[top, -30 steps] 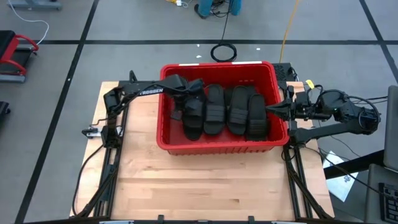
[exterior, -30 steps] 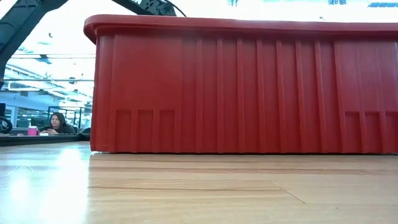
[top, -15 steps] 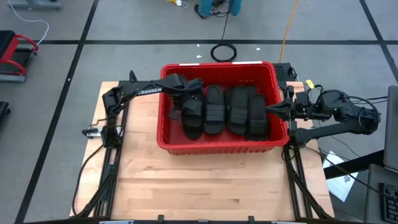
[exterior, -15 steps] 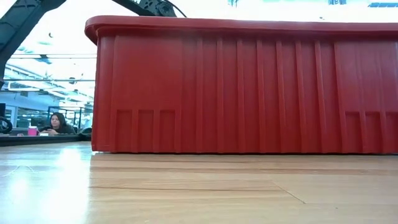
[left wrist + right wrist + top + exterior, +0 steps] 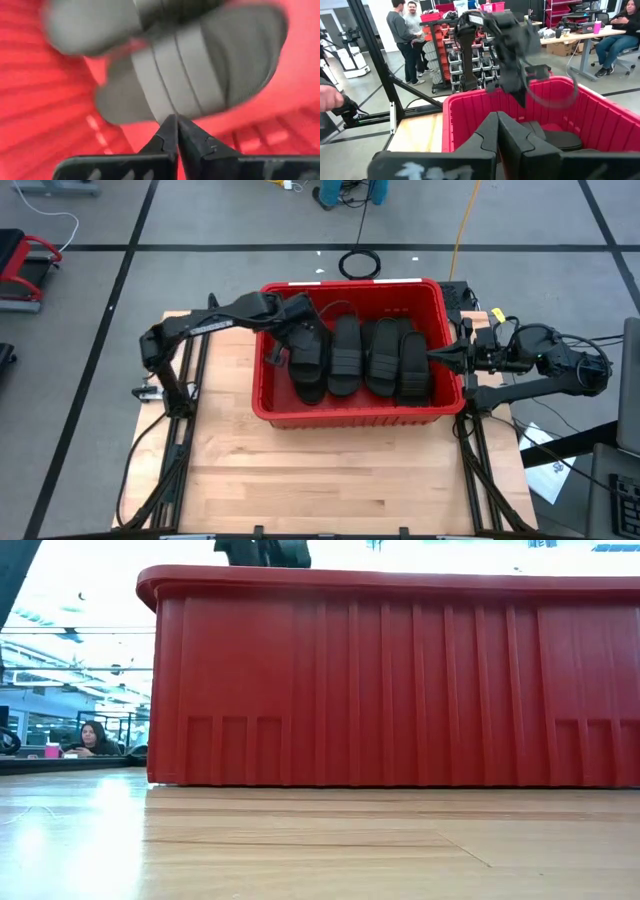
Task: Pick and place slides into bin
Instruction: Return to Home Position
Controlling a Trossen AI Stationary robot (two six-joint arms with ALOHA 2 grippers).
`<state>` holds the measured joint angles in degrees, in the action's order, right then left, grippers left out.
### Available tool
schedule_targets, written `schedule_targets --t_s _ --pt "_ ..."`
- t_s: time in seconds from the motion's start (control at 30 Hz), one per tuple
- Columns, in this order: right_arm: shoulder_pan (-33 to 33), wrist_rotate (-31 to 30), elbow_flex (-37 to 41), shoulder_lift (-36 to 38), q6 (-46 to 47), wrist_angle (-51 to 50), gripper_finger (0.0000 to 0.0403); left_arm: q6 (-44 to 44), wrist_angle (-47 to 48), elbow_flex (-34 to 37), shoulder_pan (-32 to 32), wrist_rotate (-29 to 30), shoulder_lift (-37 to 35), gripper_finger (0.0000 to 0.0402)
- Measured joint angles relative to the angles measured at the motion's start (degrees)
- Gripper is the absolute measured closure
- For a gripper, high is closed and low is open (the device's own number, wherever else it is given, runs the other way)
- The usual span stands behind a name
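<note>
The red bin (image 5: 350,415) stands mid-table and holds several black slides (image 5: 345,355) lying side by side on its floor. My left gripper (image 5: 303,343) is shut and empty, pointing down inside the bin's left part, just above a slide with a ribbed strap (image 5: 200,65). Part of that arm shows over the bin's rim in the low view (image 5: 262,552). My right gripper (image 5: 432,357) is shut and empty and waits at the bin's right rim; its wrist view (image 5: 497,120) looks across the bin at my left arm (image 5: 510,45).
The bin's tall ribbed near wall (image 5: 400,680) fills the low view. Bare wooden table (image 5: 330,480) lies in front of the bin. People (image 5: 410,35) stand and sit in the room beyond the table, near shelves and desks.
My left gripper has gone up inside the bin's left part, its arm lifting and its elbow swinging toward the table's left edge. The slides lie as before.
</note>
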<state>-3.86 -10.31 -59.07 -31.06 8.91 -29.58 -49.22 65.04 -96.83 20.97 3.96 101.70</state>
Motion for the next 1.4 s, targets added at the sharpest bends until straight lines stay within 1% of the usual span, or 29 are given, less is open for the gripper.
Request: schedule_targets --t_s 0.1,0.17,0.23,0.3,0.37,0.5,0.57,0.67,0.73,0.83,0.9,0.97,1.0,1.07,1.23,1.33,1.4 --pt "0.01 0.03 0.0 -0.01 0.77 0.13 0.0403 2.24 -1.91 -3.35 -1.11 -5.02 -4.31 0.04" --pt "0.02 0.57 0.0 0.01 0.85 0.04 0.0403 5.59 -5.76 -6.19 -1.79 -10.91 -7.75 0.0399" --pt "0.0 3.15 0.0 0.01 0.36 -0.57 0.0403 10.14 -12.13 -8.06 -2.84 -17.97 -11.47 0.04" --pt "0.01 5.09 0.45 0.01 -1.29 -0.59 0.0403 15.46 -21.56 -8.44 -4.59 -24.14 -15.17 0.0401" --pt "-0.01 6.06 1.54 0.07 -2.03 -0.67 0.0403 20.37 -30.94 -7.96 -7.48 -26.52 -18.02 0.0401" --pt "0.0 6.05 4.51 0.05 -2.38 0.27 0.0403 29.79 -45.47 -5.62 -13.94 -26.76 -20.49 0.0401" --pt "0.0 6.12 6.53 0.63 -2.35 2.5 0.0403 34.71 -51.99 -3.53 -16.96 -25.38 -20.47 0.0401" --pt "0.0 7.41 10.25 2.05 -2.13 7.19 0.0403 40.19 -57.76 1.36 -21.48 -20.96 -20.19 0.0401" --pt "0.0 8.92 12.94 3.52 -1.67 10.9 0.0403 42.96 -62.92 5.91 -23.81 -16.62 -19.39 0.0401" --pt "-0.02 9.03 15.63 6.59 -0.17 12.16 0.0403 47.85 -73.11 14.39 -26.38 -10.82 -18.87 0.0401" --pt "-0.02 8.95 16.04 8.84 0.68 11.32 0.0403 47.31 -80.86 19.06 -28.02 -5.97 -19.67 0.0401" --pt "-0.02 8.66 15.58 11.04 0.74 10.27 0.0403 43.58 -81.77 22.53 -30.08 0.4 -22.9 0.0401" --pt "-0.02 8.6 15.29 12.05 0.63 10.36 0.0403 42.33 -80.34 24.07 -30.94 3.67 -25.23 0.0401" --pt "-0.02 7.66 14.79 13.96 -0.53 9.57 0.0403 42.28 -76.79 27.78 -31.69 7.53 -29.98 0.0401" --pt "0.02 5.67 14.71 16.77 -3.53 4.73 0.0403 42.69 -75.37 40.87 -29.72 11.11 -42.8 0.0401" --pt "0.02 4.13 14.69 17.8 -3.67 4.52 0.0403 45.22 -76.58 48.82 -26.12 10.85 -51.1 0.0401" --pt "0.02 4.11 14.71 17.91 -4.03 4.54 0.0403 46.66 -76.13 53.42 -23.36 8.66 -54.66 0.0401"
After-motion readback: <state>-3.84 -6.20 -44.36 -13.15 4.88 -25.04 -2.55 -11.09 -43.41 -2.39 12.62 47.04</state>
